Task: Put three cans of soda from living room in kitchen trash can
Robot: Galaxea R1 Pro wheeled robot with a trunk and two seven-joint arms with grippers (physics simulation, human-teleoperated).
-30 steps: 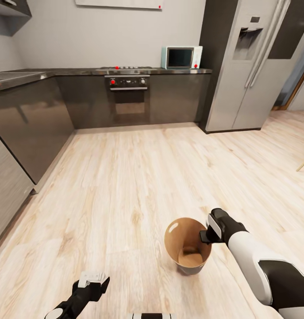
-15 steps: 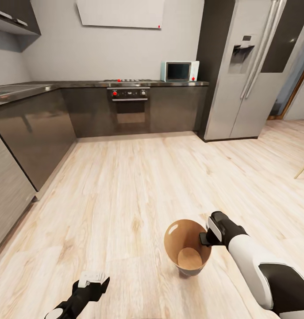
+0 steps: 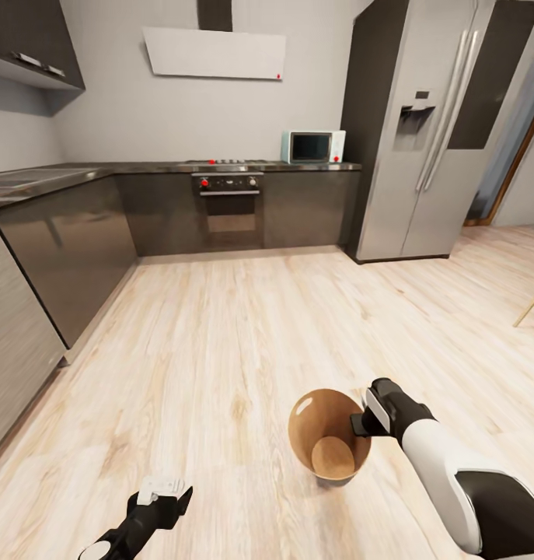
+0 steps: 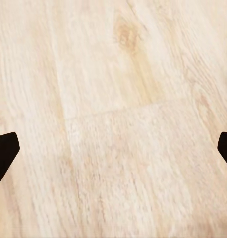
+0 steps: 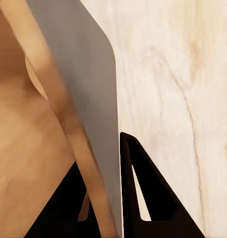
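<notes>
The right gripper (image 3: 361,425) is clamped on the rim of the trash can (image 3: 329,435). In the right wrist view the wall of the trash can (image 5: 79,99) runs between the two dark fingers (image 5: 143,188), one against the brown inner face and one against the pale grey outer face, so the jaws are closed on the wall itself. A rim grip of this kind lets a single arm carry or drag the open bucket while its mouth stays upward and accessible.

The trash can sits low in front of the robot, over the wooden floor (image 3: 243,327) of the kitchen, just right of centre in the head view. Whether its base touches the floor or is lifted slightly cannot be determined. The visible part of its brown interior holds no soda cans.

The left gripper (image 3: 162,498) hangs low on the left side above bare floor. In the left wrist view its fingertips (image 4: 4,148) stand wide apart at opposite edges with nothing between them. It is held clear of the trash can, probably to stay free for picking.

Ahead stand the dark cabinets with a built-in oven (image 3: 230,204), a white microwave (image 3: 312,146) on the tabletop, and a tall steel fridge (image 3: 422,132). The trash can is thus already in the kitchen. By this reading, collecting the cans is still outstanding.
</notes>
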